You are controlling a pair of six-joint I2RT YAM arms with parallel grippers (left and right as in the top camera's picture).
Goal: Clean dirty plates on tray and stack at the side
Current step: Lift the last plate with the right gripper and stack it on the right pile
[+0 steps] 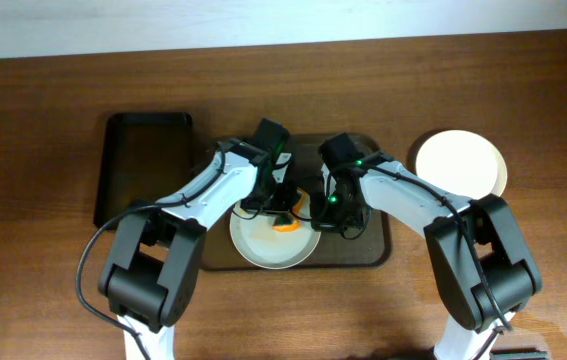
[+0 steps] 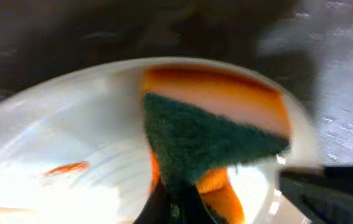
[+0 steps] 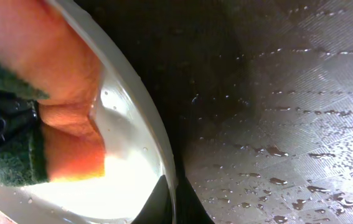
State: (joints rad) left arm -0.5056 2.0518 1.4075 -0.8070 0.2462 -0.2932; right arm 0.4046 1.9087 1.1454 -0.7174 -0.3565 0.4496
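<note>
At mid-frame on the brown tray [image 1: 371, 252], a sauce-streaked plate [image 1: 258, 245] lies between both tools. Clamped in the left tool [image 1: 281, 214] is an orange-green sponge [image 1: 285, 225] pressed to the plate; the right tool [image 1: 325, 213] pinches its right rim.

The dark brown wooden table [image 1: 33, 220] fills the frame below a pale strip along the top edge. Lying directly on it are a narrow black tray [image 1: 149, 118] at centre left, the larger dark brown tray [image 1: 375, 245] at centre, and a cream plate [image 1: 458, 165] at upper right, apart from the brown tray.
</note>
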